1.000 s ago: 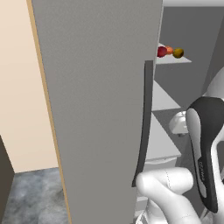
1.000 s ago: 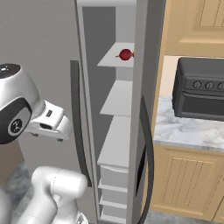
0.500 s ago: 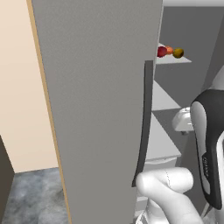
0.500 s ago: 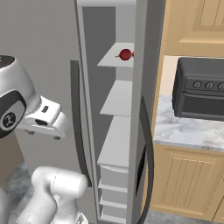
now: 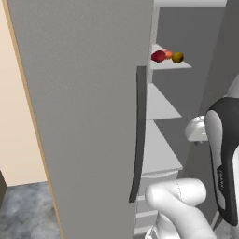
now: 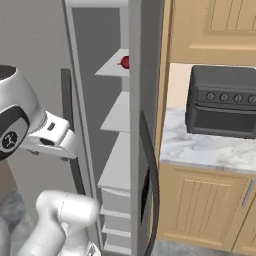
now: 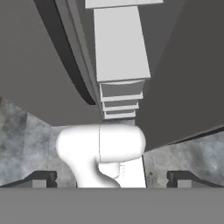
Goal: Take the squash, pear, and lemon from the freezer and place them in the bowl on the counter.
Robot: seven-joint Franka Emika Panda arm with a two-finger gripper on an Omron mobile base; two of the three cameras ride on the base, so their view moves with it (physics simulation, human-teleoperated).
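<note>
Freezer [image 5: 88,116] door open, red, orange and yellow fruit [image 5: 166,56] on upper shelf [image 5: 170,65], end effector [image 7: 111,178] spread wide and empty, toaster oven [image 6: 222,102] on marble surface [image 6: 200,150]

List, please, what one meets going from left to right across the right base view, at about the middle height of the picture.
Robot arm → dark door handle → freezer shelves → second dark handle → counter → toaster oven.

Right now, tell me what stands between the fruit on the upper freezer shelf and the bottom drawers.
In the left base view, two bare grey shelves stand between the fruit and the drawers; nothing rests on them.
</note>
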